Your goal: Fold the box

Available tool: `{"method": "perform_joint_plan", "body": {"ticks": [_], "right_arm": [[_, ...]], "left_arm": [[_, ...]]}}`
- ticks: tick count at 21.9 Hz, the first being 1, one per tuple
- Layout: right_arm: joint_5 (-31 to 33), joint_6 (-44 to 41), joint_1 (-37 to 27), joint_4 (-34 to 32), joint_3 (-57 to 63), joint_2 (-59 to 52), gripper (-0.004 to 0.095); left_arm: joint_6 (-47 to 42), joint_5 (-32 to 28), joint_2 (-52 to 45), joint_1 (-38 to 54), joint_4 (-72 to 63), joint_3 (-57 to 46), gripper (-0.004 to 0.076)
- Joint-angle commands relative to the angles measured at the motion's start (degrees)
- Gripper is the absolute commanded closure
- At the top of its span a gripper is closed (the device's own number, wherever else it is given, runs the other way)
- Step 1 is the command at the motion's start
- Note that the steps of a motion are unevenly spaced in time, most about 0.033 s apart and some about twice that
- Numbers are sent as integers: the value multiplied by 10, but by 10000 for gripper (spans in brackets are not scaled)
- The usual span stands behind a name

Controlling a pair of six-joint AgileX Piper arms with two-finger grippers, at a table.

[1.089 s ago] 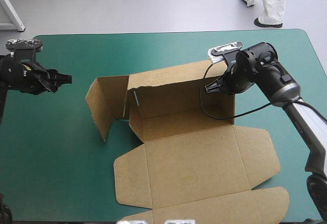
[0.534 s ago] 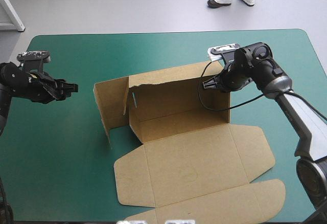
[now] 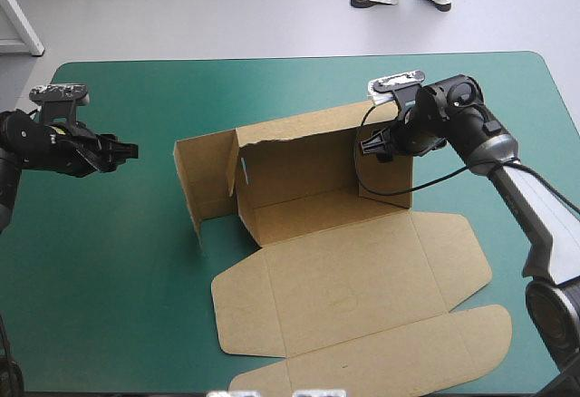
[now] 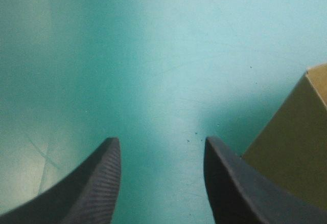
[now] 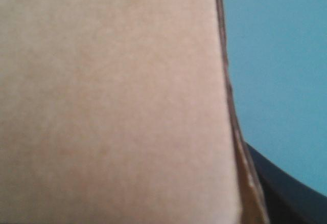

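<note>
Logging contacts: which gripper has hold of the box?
Neither: the right gripper is open at the right wall of the box; the left gripper is open over the teal-green cover, apart from it.

The brown box [image 3: 349, 279] has its back wall up, lid flat toward 6 o'clock. The right gripper [image 3: 369, 146] touches it at 1 o'clock; the left gripper [image 3: 125, 150] hovers apart at 9.

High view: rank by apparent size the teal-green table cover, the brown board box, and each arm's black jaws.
1. Teal-green table cover
2. Brown board box
3. Left black jaws and right black jaws: alike, unranked.
</note>
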State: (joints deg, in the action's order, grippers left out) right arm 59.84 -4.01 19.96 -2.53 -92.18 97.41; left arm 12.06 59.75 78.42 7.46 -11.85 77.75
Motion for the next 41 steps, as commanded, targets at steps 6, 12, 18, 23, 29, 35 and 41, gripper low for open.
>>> {"method": "perform_joint_plan", "body": {"ticks": [6, 12, 18, 23, 29, 35, 41], "right_arm": [[12, 16, -4, 5, -11, -79, 212], [2, 20, -4, 5, 27, -133, 212], [-210, 0, -4, 12, 279, -261, 212], [-412, -10, -4, 18, 426, -259, 221], [-527, -9, -4, 12, 439, -195, 377], [-531, -9, -4, 14, 428, -145, 658], [-400, -14, -4, 14, 356, -169, 926]], "left_arm": [[5, -50, -15, -1, 0, 13, 358], [5, -58, -15, -1, 8, 13, 358], [5, -63, -15, -1, 8, 13, 358], [5, -62, -15, -1, 10, 13, 358], [5, -57, -15, -1, 10, 13, 358], [5, -58, -15, -1, 12, 13, 358], [5, -64, -15, -1, 12, 13, 360]]}}
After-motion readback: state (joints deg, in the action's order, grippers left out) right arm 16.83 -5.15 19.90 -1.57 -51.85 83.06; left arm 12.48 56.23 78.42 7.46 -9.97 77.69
